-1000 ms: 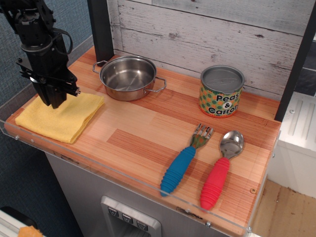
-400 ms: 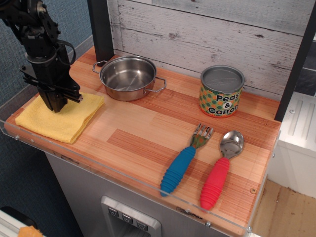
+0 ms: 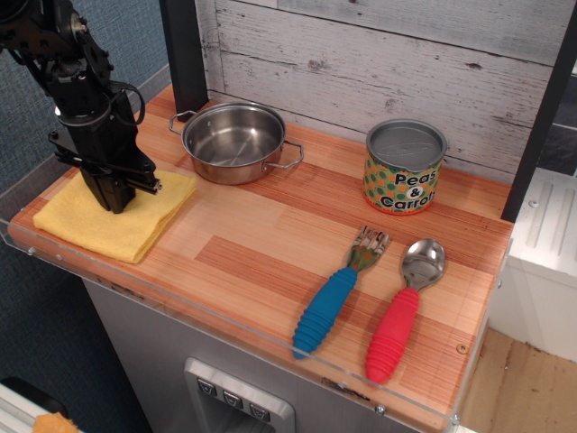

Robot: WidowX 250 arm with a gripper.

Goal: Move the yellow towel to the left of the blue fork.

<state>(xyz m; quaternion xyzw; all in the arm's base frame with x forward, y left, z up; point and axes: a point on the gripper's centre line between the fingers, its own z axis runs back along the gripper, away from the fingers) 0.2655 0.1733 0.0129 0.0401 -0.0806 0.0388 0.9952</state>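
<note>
Steel pot [image 3: 233, 141] back left; can [image 3: 405, 167] right; red-handled spoon [image 3: 404, 309] near front edge, apparently bowl-up

Whitewashed plank wall [image 3: 379, 45] behind a wooden counter [image 3: 270, 234]; possibly blue fabric [image 3: 135, 41] left.

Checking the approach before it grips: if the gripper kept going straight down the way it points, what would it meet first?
The yellow towel: the gripper points down at it and may already touch it; contact is hard to judge.
</note>
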